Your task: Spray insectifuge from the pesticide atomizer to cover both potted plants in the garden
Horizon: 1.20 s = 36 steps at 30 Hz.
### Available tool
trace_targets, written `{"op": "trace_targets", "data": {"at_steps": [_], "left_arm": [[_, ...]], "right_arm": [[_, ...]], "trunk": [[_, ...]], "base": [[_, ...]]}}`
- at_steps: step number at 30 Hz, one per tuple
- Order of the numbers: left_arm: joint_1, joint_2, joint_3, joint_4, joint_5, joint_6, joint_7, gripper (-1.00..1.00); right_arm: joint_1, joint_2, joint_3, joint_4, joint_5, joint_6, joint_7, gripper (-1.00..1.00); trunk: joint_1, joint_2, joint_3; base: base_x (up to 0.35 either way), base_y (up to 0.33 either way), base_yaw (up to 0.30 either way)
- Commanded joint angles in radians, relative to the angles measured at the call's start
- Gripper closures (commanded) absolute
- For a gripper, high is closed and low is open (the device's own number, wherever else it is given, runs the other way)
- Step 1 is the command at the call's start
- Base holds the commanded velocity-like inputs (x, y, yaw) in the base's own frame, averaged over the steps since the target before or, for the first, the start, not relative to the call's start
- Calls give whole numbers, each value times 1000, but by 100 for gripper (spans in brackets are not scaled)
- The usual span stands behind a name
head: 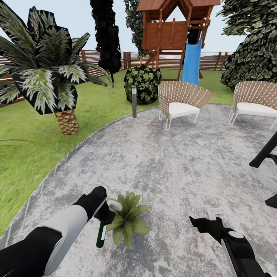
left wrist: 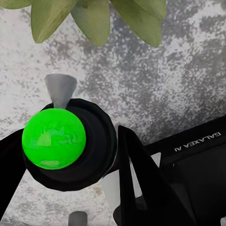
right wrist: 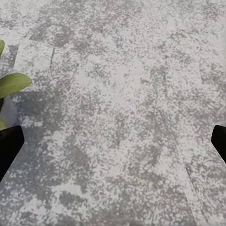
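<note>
I am on the round grey patio of the garden, with lawn, a palm and a wooden fence behind. The pesticide atomizer hangs in my left gripper, jaws pinched on it near the spray head, which sits right against the leaves of one potted plant. So pickup looks done, and I judge the spraying of this first plant is under way or about to start; I cannot tell how covered it is. My right gripper hovers nearby, jaws spread and empty. A second plant remains to find. A bollard lamp and two chairs stand farther off.
</note>
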Motion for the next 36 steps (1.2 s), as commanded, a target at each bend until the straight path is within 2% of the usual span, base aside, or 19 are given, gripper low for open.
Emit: {"op": "trace_targets", "data": {"at_steps": [1,18,25,36], "left_arm": [[0,0,-2,-1,-11,2,-10,100],[0,0,-4,-1,-11,2,-10,100],[0,0,-5,-1,-11,2,-10,100],[0,-1,-6,-1,-13,2,-7,100]], "right_arm": [[0,0,-1,-1,11,4,9,-100],[0,0,-1,-1,11,3,9,-100],[0,0,-1,-2,11,3,9,-100],[0,0,-1,-2,11,3,9,-100]], "trunk": [[0,0,-1],[0,0,-9],[0,0,-10],[0,0,-10]], "base": [[0,0,0],[2,0,0],[184,0,0],[12,0,0]]}}
